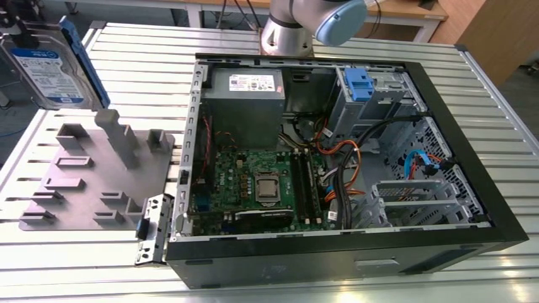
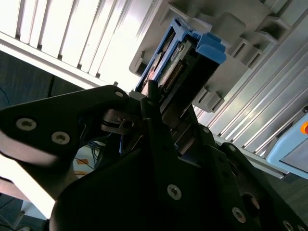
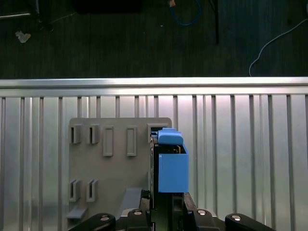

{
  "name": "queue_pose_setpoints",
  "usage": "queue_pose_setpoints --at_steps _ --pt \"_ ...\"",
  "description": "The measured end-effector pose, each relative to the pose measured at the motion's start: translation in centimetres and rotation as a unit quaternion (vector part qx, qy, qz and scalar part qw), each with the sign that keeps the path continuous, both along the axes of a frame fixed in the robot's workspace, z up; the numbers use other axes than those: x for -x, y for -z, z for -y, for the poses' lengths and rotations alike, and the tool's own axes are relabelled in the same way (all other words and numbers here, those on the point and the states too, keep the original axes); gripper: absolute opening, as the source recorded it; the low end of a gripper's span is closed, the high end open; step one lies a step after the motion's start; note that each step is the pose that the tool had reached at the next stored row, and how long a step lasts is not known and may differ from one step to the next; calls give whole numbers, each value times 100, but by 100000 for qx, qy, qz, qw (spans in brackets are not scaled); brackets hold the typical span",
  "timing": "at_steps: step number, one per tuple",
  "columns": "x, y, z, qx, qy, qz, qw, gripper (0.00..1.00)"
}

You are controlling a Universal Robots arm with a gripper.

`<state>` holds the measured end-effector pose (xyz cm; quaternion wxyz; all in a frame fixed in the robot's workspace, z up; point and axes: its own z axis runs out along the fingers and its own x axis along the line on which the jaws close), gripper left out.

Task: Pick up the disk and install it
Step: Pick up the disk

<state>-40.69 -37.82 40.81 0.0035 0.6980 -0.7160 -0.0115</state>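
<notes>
Gripper [image 3: 165, 204]: clenched on the disk [image 1: 47, 69], held upright at the exterior view's upper left, near the grey fixture plate [image 1: 93, 183] on the tabletop [image 1: 151, 57].

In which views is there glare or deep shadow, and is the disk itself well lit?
Exterior view: the table reflects brightly, the computer case interior is shadowed, the disk is evenly lit. Second wrist view: the table washes out white, the disk's near face is dark. First wrist view: the table's edge rail glares, the floor is dark.
</notes>
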Motion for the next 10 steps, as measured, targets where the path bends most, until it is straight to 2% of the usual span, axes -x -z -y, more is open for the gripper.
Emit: queue_pose_setpoints --at_steps 4,10 --pt "0 -125 0 1 0 -2 100000 35" --pt "0 -277 0 -2 -1 1 100000 35"
